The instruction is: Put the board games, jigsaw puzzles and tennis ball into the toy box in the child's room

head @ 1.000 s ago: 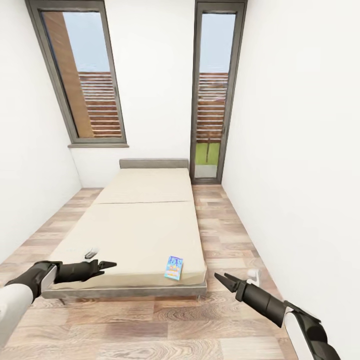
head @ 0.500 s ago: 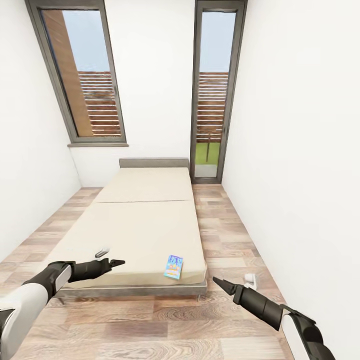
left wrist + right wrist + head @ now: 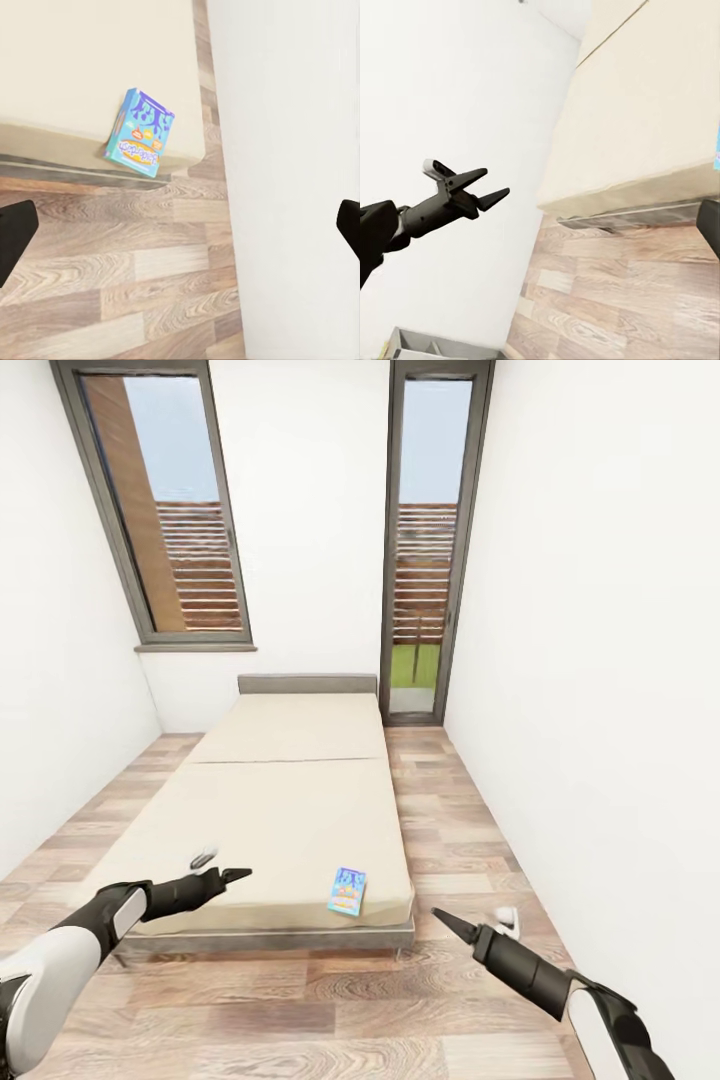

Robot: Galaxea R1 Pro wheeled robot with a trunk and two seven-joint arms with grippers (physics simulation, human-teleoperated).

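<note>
Board game (image 3: 347, 891) unmoved; left fingers (image 3: 236, 875) crept forward.

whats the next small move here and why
Probably roll a little closer to the bed and bring the left pincer, which looks open and empty, toward the blue board game. It lies flat near the foot corner, beyond both pincers.

A wide low bed with a two-part beige mattress (image 3: 290, 790) fills the middle of the narrow white-walled room, its top bare except for a small flat blue printed box (image 3: 347, 892) lying near the foot corner. Strips of wood-plank floor (image 3: 450, 830) run open along both sides. The plain white wall (image 3: 600, 710) hems the strip nearest the box.
</note>
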